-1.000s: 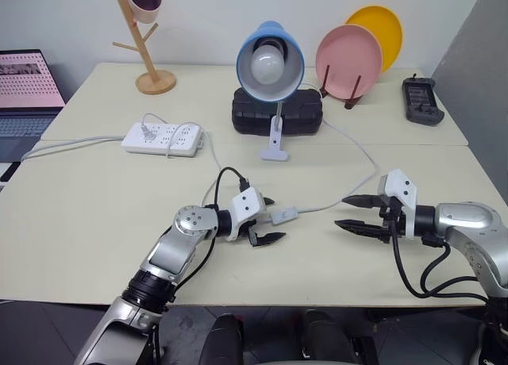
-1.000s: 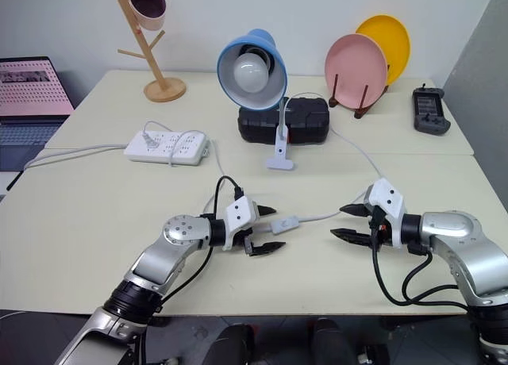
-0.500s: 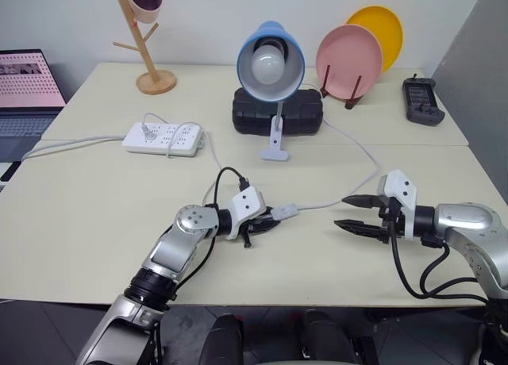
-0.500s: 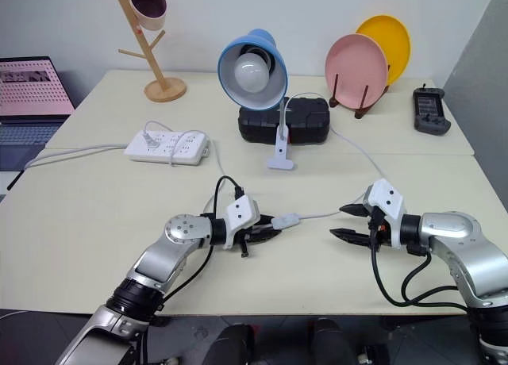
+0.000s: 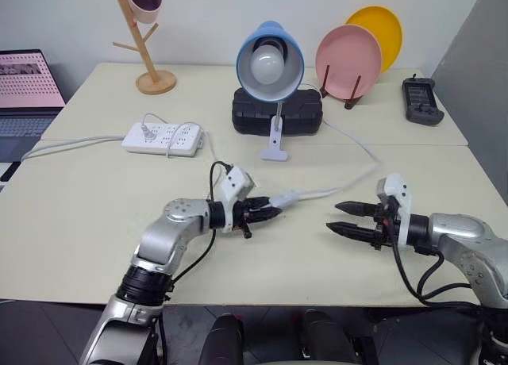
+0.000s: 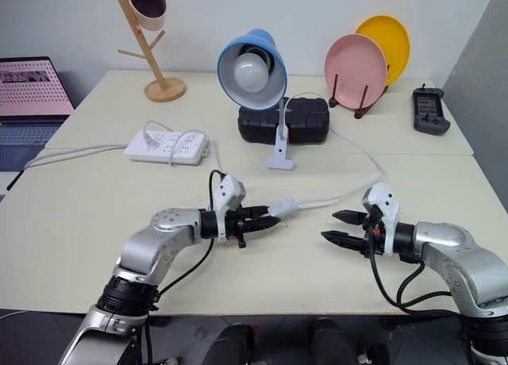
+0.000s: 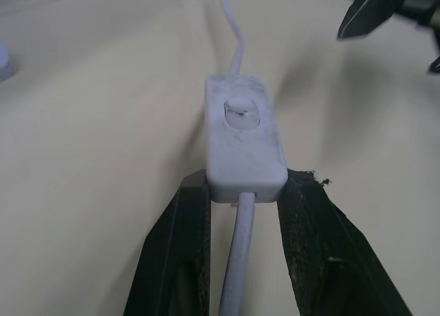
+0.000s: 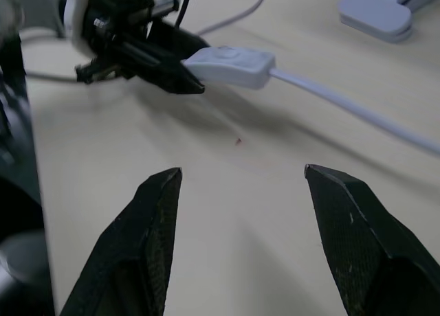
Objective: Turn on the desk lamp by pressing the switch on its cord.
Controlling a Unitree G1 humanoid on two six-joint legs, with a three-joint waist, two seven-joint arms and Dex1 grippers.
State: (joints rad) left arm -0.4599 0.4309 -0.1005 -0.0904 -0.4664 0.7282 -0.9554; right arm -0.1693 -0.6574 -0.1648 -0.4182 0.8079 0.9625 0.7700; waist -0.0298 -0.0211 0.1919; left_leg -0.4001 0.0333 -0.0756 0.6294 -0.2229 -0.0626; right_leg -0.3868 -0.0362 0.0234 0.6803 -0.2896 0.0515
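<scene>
My left tool (image 5: 266,212) is closed on the near end of the switch (image 7: 243,137) and holds it a little above the bench (image 5: 87,214), near the front middle, with the rocker button facing up. The cord (image 5: 349,139) runs from the switch back toward the desk lamp (image 5: 270,61), which stands at the middle of the bench in front of a black case (image 5: 305,111). The bulb looks dark, so I judge the lamp is not on yet. My right tool (image 5: 343,220) is empty, half open, pointing at the switch from just beside it. So the grasp is done; the press on the rocker is left.
</scene>
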